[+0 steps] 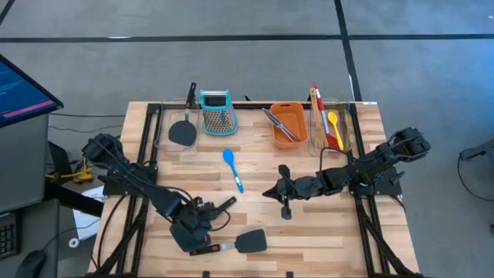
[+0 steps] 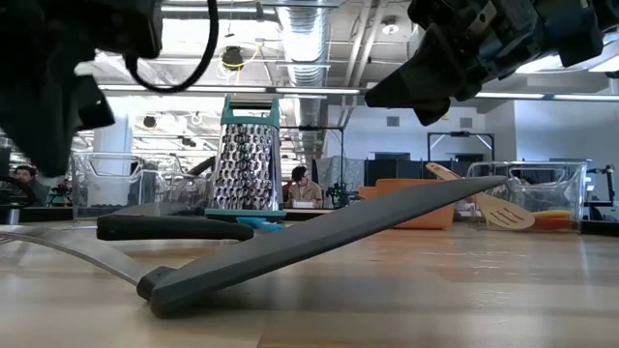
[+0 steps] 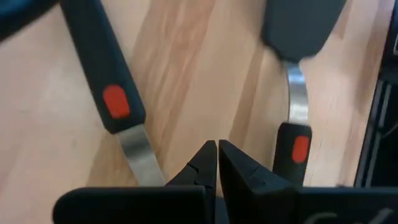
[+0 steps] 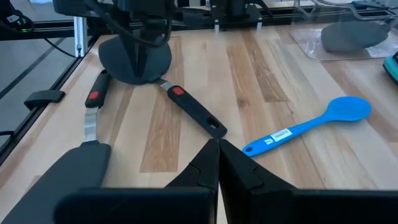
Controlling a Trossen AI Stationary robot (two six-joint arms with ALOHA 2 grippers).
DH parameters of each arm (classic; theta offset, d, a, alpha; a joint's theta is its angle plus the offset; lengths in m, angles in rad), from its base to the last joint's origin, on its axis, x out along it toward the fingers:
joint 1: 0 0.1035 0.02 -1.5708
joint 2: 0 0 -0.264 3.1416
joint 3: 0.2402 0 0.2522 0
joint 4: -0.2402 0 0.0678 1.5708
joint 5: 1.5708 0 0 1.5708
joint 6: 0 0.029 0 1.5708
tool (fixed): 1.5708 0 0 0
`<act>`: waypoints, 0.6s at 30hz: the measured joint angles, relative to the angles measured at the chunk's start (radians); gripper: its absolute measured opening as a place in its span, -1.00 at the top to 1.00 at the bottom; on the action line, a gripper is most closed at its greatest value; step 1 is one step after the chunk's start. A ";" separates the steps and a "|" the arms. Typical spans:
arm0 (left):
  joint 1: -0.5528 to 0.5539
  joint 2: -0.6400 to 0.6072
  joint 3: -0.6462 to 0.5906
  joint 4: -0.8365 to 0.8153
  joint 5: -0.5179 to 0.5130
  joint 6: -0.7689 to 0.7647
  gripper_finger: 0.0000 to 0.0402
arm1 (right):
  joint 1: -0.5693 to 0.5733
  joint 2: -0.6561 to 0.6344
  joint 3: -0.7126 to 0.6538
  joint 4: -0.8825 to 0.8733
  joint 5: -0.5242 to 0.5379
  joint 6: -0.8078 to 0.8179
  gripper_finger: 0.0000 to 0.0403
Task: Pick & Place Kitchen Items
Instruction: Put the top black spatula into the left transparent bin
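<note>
Two black spatulas with red marks on their handles lie on the wooden table. One (image 1: 252, 241) lies near the front edge. Of the other, the handle (image 1: 226, 205) shows and the head (image 4: 134, 59) lies under my left arm. My left gripper (image 3: 217, 149) is shut and stands over bare wood between the two handles (image 3: 96, 56) (image 3: 292, 149). It also shows in the high view (image 1: 208, 228). My right gripper (image 1: 268, 191) is shut and empty at mid-table. A blue spoon (image 1: 233, 168) lies flat beyond it and also shows in the right wrist view (image 4: 311, 127).
At the far edge stand a clear bin (image 1: 164, 127) holding a black spatula (image 1: 183, 131), a teal-topped grater (image 1: 216, 110), an orange tub (image 1: 297, 116) with silver tongs (image 1: 276, 123), and a clear bin (image 1: 345, 127) with red and yellow spoons and a wooden turner.
</note>
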 joint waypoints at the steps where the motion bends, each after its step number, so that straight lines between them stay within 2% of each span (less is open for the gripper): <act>1: 0.007 0.007 0.000 -0.002 0.013 0.000 0.98 | 0.000 0.000 0.000 -0.001 0.000 0.000 1.00; 8: 0.067 -0.003 0.000 -0.122 0.022 0.001 0.98 | -0.001 0.000 0.000 -0.004 0.000 0.000 1.00; 14: 0.117 -0.003 0.000 -0.116 0.019 0.001 0.97 | 0.000 0.000 0.000 -0.015 0.000 0.000 1.00; 18: 0.133 -0.003 0.000 -0.116 0.019 0.015 0.86 | -0.001 0.000 0.000 -0.031 0.000 0.000 1.00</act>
